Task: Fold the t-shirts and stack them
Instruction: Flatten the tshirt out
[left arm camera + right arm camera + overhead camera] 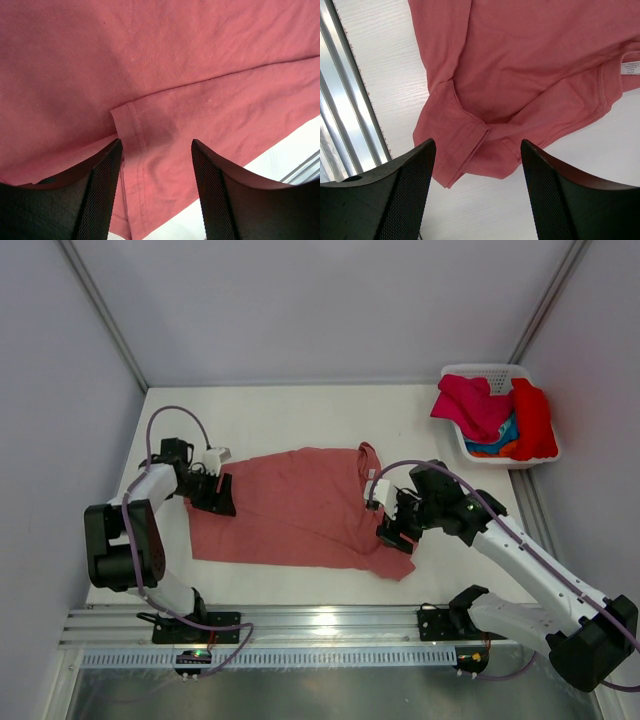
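The salmon t-shirt (pixel 290 505) lies spread flat at the centre of the white table (pixel 300 420), between both grippers. The left gripper (pixel 218 495) is over its left edge, jaws apart, holding nothing. The right gripper (pixel 393 530) is over the right sleeve, jaws likewise apart. Magenta (pixel 470 405) and red (pixel 533 420) shirts fill the white basket (pixel 497 371) at far right.
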You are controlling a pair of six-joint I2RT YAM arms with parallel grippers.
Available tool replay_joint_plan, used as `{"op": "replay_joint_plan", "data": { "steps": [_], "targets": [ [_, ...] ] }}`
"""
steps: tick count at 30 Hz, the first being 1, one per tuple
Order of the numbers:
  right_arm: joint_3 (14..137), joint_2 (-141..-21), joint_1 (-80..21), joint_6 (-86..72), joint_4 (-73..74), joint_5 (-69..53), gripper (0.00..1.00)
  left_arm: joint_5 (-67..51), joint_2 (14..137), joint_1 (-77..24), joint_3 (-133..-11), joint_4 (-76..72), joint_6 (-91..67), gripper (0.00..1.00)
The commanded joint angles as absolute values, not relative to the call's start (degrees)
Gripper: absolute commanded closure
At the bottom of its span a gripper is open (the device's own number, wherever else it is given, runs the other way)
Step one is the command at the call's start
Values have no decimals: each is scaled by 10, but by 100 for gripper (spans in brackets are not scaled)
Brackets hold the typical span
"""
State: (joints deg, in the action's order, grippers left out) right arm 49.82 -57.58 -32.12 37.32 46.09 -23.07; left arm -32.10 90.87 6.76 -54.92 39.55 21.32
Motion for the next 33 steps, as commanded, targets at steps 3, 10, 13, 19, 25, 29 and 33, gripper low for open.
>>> {"op": "replay_joint_plan", "data": {
  "steps": [3,10,13,19,25,29,33],
  "targets": [
    [495,-568,-319,364,437,-236,27,-333,911,70,-558,380,210,40],
    [490,-565,-319,361,433,-237,27,-300,904,70,-554,382,214,40],
    [490,-565,-319,360,432,-240,27,-286,897,70,-551,381,212,39],
    [490,-565,-319,359,430,-241,27,-290,894,70,-549,385,212,40],
    [489,-565,-319,359,429,-239,27,-325,910,70,-554,402,223,71],
    [487,-564,-319,359,427,-236,27,-333,921,70,-563,417,228,93],
    [486,-565,-319,359,425,-234,27,-336,918,70,-569,425,229,100]
  ]
}}
